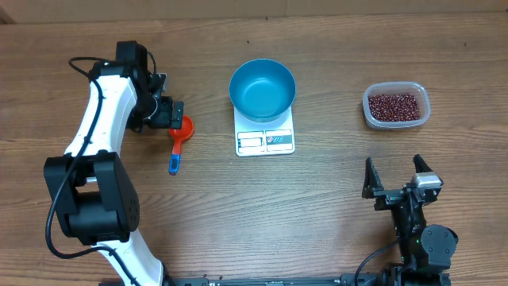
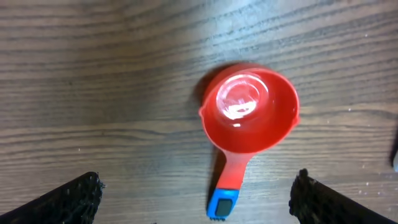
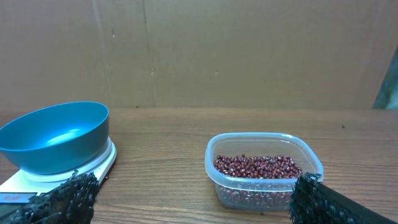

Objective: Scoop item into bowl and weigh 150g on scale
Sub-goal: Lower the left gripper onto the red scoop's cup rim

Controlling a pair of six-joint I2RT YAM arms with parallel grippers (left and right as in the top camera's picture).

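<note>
Left gripper (image 2: 196,190), jaws spread, hovers directly over the red scoop (image 2: 249,112) toward the table's (image 1: 317,206) left edge, handle pointing to the near edge; beans (image 1: 394,105) sit in the tub (image 1: 423,111), far right.

Jaws wide: left gripper (image 1: 175,116) outstretched, right gripper (image 1: 393,168) tucked (arm folded).
</note>
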